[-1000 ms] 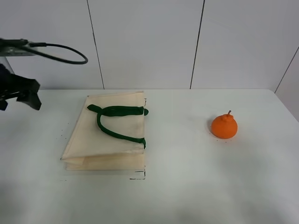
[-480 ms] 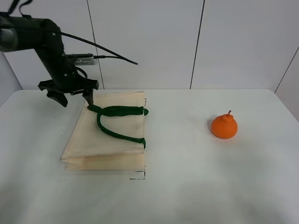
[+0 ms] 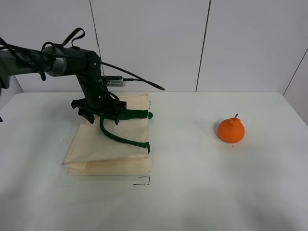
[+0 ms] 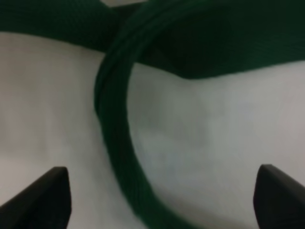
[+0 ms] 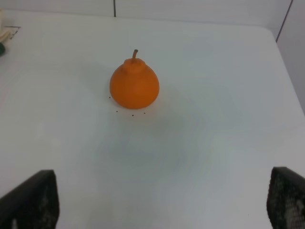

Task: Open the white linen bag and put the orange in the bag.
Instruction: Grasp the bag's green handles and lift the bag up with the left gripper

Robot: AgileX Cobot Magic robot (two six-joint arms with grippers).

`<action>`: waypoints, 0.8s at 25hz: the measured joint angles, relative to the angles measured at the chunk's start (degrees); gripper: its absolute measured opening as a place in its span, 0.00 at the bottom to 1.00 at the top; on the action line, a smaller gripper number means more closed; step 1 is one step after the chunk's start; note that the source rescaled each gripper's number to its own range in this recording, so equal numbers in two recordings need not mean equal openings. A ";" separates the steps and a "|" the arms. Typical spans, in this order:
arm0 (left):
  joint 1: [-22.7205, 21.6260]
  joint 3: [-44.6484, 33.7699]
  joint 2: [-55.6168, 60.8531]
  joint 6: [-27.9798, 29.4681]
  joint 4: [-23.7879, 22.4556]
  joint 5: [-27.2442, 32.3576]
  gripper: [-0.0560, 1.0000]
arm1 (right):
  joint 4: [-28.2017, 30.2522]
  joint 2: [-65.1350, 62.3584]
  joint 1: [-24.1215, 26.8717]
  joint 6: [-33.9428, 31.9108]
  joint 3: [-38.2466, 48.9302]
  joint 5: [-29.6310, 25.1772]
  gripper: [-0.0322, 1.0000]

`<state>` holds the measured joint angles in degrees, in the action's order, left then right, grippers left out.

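Note:
The white linen bag (image 3: 108, 144) lies flat on the table's left half, with its dark green handles (image 3: 120, 115) on top. My left gripper (image 3: 102, 115) is down at the bag's far end, right over the handles. It is open, and in the left wrist view (image 4: 162, 200) a green strap (image 4: 114, 143) runs between the two fingertips (image 4: 52, 191) above the cream cloth (image 4: 200, 143). The orange (image 3: 231, 130) stands on the table at the right. In the right wrist view the orange (image 5: 134, 87) is well ahead of my open, empty right gripper (image 5: 157, 205).
The white table (image 3: 192, 192) meets a white panelled wall (image 3: 154, 43) at the back. A black cable (image 3: 139, 82) trails off the left arm. Small black marks (image 3: 142, 181) lie by the bag's near right corner. The right arm is outside the exterior high view.
The left arm has swung in from the far left and lowered onto the bag's green handles. The bag and the orange have not moved.

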<state>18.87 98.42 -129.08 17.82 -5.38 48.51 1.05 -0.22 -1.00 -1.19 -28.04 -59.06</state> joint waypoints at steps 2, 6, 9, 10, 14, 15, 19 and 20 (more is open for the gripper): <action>0.00 0.00 -2.12 0.05 -0.05 -1.59 0.99 | 0.00 0.00 0.00 0.00 0.00 0.00 1.00; 0.00 0.07 -4.64 0.18 0.19 -3.60 0.98 | 0.00 0.00 0.00 0.00 0.00 0.00 1.00; 0.00 0.37 -4.90 0.18 0.19 -3.55 0.96 | 0.00 0.00 0.00 0.00 0.00 0.00 1.00; 0.00 0.37 -4.90 0.18 0.26 -3.50 0.92 | 0.00 0.00 0.00 0.00 0.00 0.00 1.00; 0.04 0.59 -5.28 0.36 -0.37 -2.74 0.47 | 0.00 0.00 0.00 0.00 0.00 0.00 1.00; 0.04 0.59 -5.28 0.67 -1.25 -2.23 0.31 | 0.00 0.00 0.00 0.00 0.00 0.00 1.00; 0.04 0.67 -4.12 2.43 -3.87 -0.08 0.06 | 0.00 0.00 0.00 0.00 0.00 0.00 1.00; 0.04 1.05 -3.48 2.54 -4.24 0.90 0.06 | 0.00 0.00 0.00 0.00 0.00 0.00 1.00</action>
<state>18.92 99.48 -132.56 20.36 -9.62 49.41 1.05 -0.22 -1.00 -1.19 -28.04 -59.06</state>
